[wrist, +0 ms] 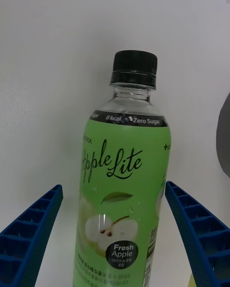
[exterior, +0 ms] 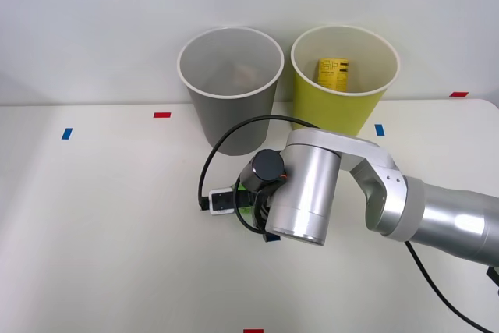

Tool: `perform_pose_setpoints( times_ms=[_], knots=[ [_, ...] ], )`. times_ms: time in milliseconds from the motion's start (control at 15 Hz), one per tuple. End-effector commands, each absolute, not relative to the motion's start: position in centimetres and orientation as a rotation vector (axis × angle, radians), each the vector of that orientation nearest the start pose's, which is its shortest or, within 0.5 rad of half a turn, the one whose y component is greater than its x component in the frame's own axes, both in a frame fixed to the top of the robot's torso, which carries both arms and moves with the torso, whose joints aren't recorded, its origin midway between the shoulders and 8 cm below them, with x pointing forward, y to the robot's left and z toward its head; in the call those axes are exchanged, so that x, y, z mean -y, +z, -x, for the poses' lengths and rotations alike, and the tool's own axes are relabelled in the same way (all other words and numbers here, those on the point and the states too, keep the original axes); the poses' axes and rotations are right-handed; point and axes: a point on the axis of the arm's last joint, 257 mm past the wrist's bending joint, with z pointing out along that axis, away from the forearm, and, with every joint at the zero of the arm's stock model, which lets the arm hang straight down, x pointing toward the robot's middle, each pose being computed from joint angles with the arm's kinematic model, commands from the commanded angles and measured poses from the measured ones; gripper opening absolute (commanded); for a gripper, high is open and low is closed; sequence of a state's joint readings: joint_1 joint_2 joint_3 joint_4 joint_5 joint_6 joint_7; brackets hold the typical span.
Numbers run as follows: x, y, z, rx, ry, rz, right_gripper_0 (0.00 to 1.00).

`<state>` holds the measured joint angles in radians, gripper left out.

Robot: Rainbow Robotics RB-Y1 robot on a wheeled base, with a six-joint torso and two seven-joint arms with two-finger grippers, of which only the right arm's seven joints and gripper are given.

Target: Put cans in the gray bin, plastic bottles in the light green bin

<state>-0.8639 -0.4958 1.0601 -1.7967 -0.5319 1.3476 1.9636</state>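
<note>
My right hand (wrist: 117,234) is down low over the white table (exterior: 93,216), just in front of the gray bin (exterior: 230,87). From my wrist I see my two blue ribbed fingers (wrist: 28,236) spread wide, one on each side of the apple bottle (wrist: 122,191), with a clear gap between the left finger and the label. So the hand is open around the bottle and has hold of nothing.

The bottle has a bright green label with an apple picture, a black band above it and a black cap (wrist: 134,68). From above, my arm (exterior: 304,185) covers nearly all of it, and a sliver of green shows beside the wrist.

The two bins stand side by side at the far edge of the table, the gray one on my left and the light green bin (exterior: 343,87) on my right. A bottle with a yellow label (exterior: 334,72) lies inside the light green bin, leaning against its far wall.
</note>
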Motion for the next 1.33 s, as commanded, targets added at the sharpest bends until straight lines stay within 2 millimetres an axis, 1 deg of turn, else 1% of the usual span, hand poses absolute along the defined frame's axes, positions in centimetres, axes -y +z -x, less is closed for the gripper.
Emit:
perform_pose_setpoints(
  times_ms=[67,200,400,667,800,867,933,1000,1200,1333],
  knots=[
    [-0.4,-28.6,-43.3,-1.684,-0.357,2.023,0.73],
    [-0.5,-29.4,-43.0,-1.718,-0.327,2.031,0.72],
    [-1.4,-30.4,-43.0,-1.747,-0.304,2.026,0.72],
    [-3.5,-32.1,-43.6,-1.760,-0.258,2.014,0.73],
    [-4.0,-32.6,-43.9,-1.761,-0.249,2.006,0.72],
    [-3.9,-32.8,-44.2,-1.760,-0.269,2.007,0.38],
    [-3.8,-32.8,-44.4,-1.758,-0.276,2.006,0.08],
    [-3.6,-32.8,-44.5,-1.761,-0.280,2.005,0.00],
    [-3.0,-32.8,-45.0,-1.762,-0.289,1.994,0.00],
    [-2.8,-32.3,-45.5,-1.751,-0.292,1.977,0.00]
  ],
)
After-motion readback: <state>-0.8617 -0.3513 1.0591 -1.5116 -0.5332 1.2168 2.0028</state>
